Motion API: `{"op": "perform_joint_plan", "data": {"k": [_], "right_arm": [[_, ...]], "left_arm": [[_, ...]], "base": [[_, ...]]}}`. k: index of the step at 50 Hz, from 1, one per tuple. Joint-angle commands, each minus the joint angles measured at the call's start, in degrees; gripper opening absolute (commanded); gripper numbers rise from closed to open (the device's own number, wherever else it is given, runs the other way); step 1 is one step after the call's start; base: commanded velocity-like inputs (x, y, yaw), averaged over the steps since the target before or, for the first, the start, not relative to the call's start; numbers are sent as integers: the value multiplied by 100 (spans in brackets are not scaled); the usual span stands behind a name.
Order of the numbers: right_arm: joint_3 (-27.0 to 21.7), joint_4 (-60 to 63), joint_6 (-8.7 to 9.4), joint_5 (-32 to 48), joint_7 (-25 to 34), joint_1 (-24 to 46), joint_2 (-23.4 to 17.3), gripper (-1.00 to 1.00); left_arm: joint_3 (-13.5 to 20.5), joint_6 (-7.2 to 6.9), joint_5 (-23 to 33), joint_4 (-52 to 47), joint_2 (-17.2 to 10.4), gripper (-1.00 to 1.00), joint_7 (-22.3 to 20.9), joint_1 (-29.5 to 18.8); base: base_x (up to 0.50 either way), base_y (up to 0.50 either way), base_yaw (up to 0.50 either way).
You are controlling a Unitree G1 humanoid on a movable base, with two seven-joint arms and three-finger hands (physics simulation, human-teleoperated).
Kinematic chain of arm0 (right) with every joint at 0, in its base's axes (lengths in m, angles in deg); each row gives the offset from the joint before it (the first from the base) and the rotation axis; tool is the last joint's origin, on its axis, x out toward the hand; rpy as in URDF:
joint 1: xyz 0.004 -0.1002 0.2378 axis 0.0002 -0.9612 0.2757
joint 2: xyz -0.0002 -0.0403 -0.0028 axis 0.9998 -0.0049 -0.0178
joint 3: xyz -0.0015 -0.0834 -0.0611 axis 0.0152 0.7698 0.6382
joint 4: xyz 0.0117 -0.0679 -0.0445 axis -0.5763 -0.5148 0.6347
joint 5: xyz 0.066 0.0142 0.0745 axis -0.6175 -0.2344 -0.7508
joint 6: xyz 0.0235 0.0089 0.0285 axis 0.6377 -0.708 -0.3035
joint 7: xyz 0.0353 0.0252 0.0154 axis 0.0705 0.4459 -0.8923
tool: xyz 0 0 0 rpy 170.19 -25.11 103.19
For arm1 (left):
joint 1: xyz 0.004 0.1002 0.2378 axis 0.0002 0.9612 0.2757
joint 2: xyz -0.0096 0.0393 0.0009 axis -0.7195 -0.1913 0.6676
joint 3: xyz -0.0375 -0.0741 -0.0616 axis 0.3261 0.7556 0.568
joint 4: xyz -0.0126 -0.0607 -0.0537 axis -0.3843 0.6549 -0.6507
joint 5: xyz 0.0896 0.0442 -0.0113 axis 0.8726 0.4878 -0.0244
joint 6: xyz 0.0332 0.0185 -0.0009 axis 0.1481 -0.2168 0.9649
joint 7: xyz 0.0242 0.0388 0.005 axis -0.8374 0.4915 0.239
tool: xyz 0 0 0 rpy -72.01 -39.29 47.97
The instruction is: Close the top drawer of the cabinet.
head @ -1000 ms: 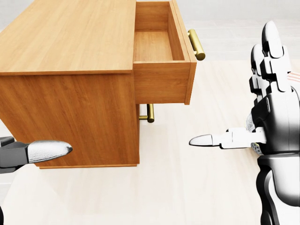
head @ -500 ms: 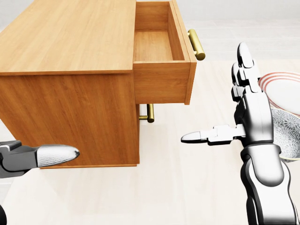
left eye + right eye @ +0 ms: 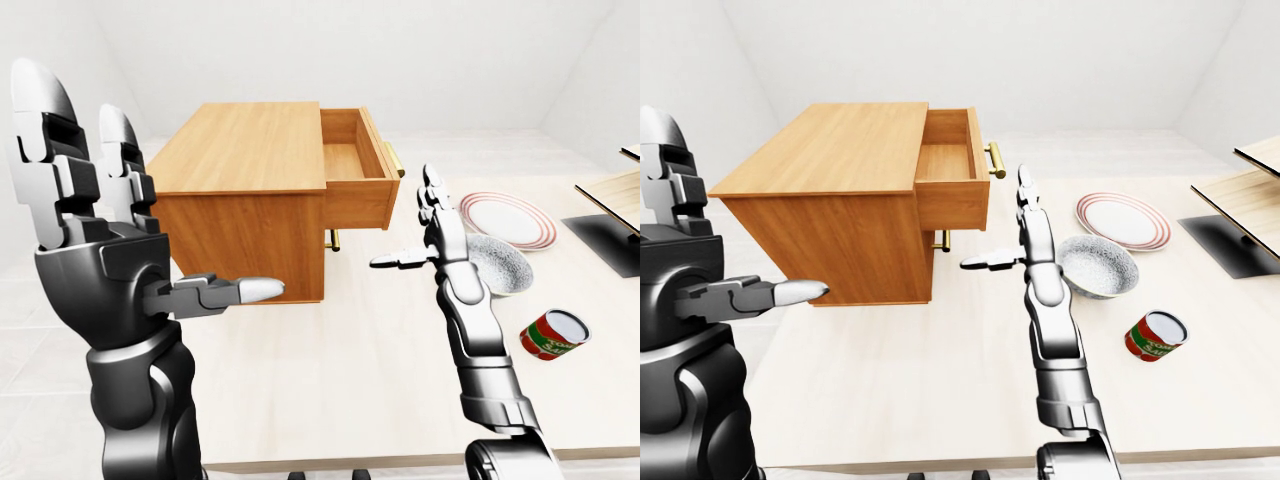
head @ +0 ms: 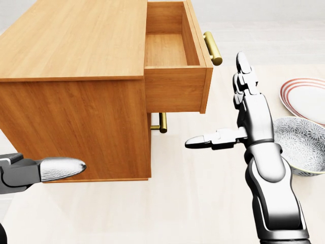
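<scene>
Left-eye view: the drawer (image 3: 352, 170) stands pulled out of the cabinet (image 3: 250, 200) on the counter (image 3: 350, 380). The left hand (image 3: 95, 250) hangs raised at the view's left, fingers spread, holding nothing.

Head view: the right hand (image 4: 244, 114) is the nearer one, down and right of the drawer's handle (image 4: 213, 48), clear of it, fingers (image 4: 242, 66) straight, thumb pointing left, empty. The drawer would slide leftward to shut.

Right-eye view: a bowl (image 3: 1098, 268), plate (image 3: 1124, 220) and can (image 3: 1155, 336) lie right of that hand.

Plain white walls (image 3: 1090, 50) seen across the top, pale floor (image 3: 40, 330) glimpsed at nine o'clock, light wooden tabletop (image 3: 940, 380) lit evenly, wooden boards (image 3: 615, 190) placed at three o'clock.
</scene>
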Motion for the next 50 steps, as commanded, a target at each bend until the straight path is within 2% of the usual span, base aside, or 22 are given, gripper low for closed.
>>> {"op": "perform_joint_plan", "data": {"k": [1,25,50], "right_arm": [[35,-876,0,-110,-31,381,2,100],[296,-1227,0,-2,-1,647,152,100],[295,-1204,0,84,32,719,202,100]], "left_arm": [[9,0,8,-15,9,100,10,-1],[17,0,-5,-23,9,100,20,10],[20,0,-1,-34,7,100,33,2]], "base": [[0,0,0],[0,0,0],[0,0,0]]}}
